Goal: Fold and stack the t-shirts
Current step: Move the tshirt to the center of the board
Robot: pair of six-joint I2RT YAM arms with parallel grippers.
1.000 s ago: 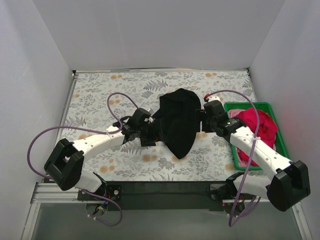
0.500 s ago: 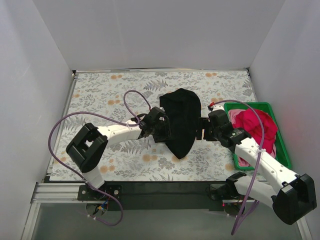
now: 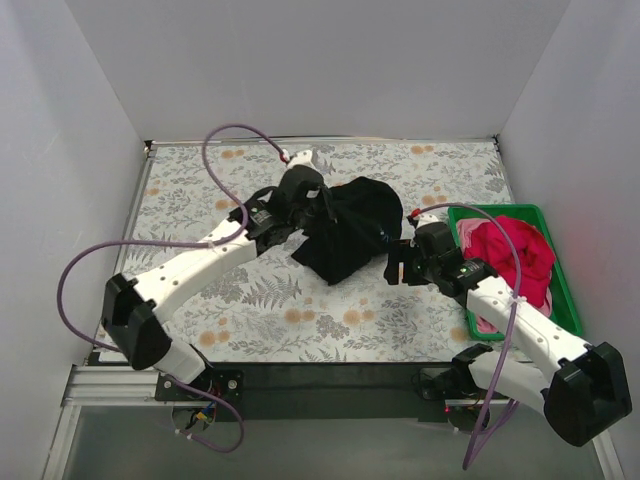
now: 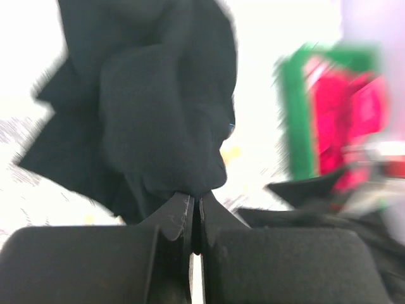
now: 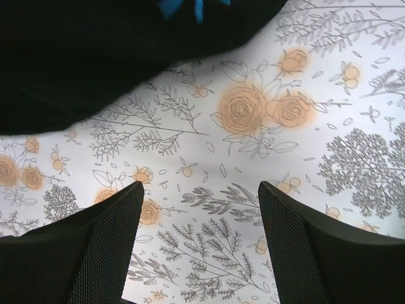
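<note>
The black t-shirt (image 3: 348,235) lies bunched in the middle of the floral table. My left gripper (image 3: 312,208) is at its far left edge, shut on a fold of the cloth. In the left wrist view the black t-shirt (image 4: 158,114) hangs from my pinched left gripper (image 4: 196,197). My right gripper (image 3: 393,264) stands open just right of the shirt, nothing between its fingers. The right wrist view shows my right gripper (image 5: 201,187) over bare tablecloth, with the black t-shirt (image 5: 95,57) beyond the fingertips. The pinkish-red t-shirt (image 3: 515,250) lies crumpled in the crate.
A green crate (image 3: 497,209) stands at the table's right side, next to my right arm. It shows blurred in the left wrist view as a green crate (image 4: 293,114). White walls close in the table on three sides.
My left gripper went from open to shut on the black t-shirt and swung toward the far side, pulling the cloth into a bunch. The right gripper drew back slightly toward the near edge.
</note>
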